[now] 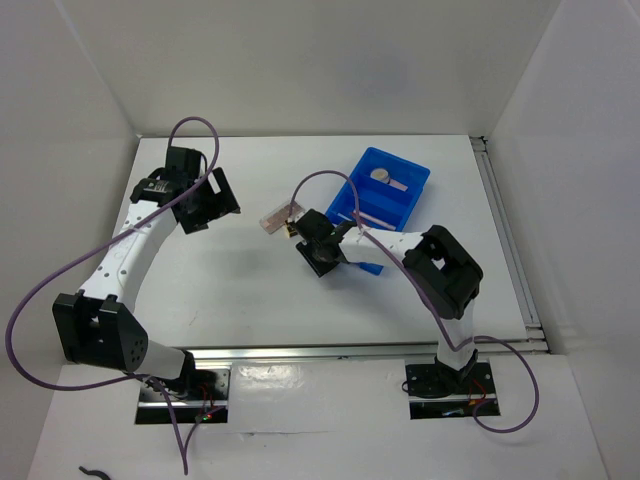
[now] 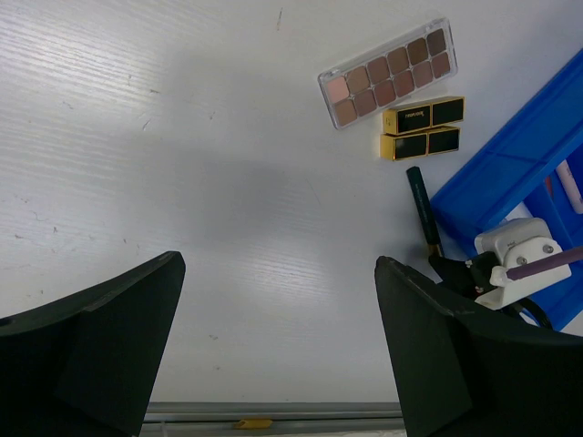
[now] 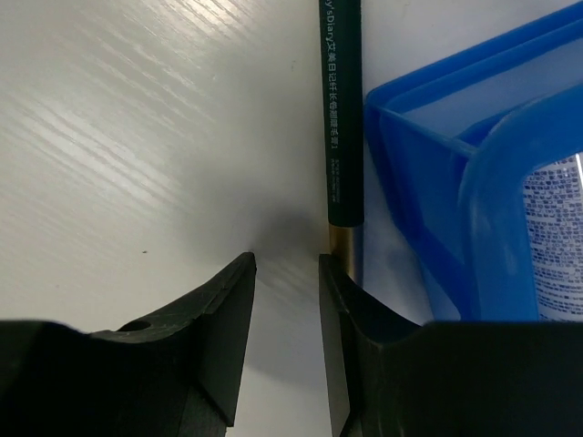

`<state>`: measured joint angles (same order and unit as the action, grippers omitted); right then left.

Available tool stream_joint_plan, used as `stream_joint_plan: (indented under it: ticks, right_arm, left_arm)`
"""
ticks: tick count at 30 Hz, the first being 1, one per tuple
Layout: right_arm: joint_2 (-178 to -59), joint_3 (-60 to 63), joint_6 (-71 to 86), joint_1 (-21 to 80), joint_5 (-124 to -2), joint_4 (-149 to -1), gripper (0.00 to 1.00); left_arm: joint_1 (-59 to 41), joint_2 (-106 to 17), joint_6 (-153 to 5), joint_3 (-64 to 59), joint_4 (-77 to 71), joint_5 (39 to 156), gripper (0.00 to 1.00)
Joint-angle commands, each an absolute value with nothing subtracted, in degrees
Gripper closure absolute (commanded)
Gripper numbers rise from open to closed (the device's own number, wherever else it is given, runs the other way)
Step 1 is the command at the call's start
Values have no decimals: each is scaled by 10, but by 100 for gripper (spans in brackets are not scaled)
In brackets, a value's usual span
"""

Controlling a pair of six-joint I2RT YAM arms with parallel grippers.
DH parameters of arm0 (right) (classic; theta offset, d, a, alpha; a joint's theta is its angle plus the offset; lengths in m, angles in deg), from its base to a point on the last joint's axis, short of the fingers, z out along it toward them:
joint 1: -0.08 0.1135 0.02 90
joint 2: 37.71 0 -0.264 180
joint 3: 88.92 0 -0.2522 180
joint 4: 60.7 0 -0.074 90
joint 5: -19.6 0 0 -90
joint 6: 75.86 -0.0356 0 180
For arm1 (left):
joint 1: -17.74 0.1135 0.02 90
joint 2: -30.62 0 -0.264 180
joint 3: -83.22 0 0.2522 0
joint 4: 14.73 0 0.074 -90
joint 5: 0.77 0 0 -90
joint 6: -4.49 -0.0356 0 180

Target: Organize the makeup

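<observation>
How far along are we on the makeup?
Done: round compact lies in the blue bin. In hand: nothing; right gripper sits beside the green pencil, jaws slightly apart. Remaining: pencil, eyeshadow palette and two lipsticks on the table; left gripper open, empty.

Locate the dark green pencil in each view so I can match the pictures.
Top external: cannot be made out; the spot is by the right arm.
Left wrist: dark green pencil right of centre, beside the blue bin.
Right wrist: top centre, running down along the bin's wall to the fingers.
Shared landmark: blue bin.
</observation>
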<state>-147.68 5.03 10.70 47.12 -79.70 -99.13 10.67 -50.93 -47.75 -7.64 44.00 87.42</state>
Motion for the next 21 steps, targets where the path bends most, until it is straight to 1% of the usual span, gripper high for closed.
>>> stream_joint_plan:
  ticks: [1,5,16,18,20,21]
  right_arm:
    - [-1470,51,97,469,-826,-970,58]
    - [-1458,64,97,469,-856,-957,57]
    - [-1428,64,97,480,-873,-963,56]
    - [-1423,59,97,486,-878,-969,55]
    - [-1423,59,97,486,-878,-969,51]
    - [-1423,59,97,486,-883,-963,47]
  left_arm:
    - [106,-508,-478,-81,440,866,0]
    - [106,-508,-478,-81,435,866,0]
    - [106,-514,-478,-87,435,876,0]
    - [106,-514,-478,-87,435,876,0]
    - [106,-514,-478,-87,435,876,0]
    - [106,-514,-478,-87,435,876,0]
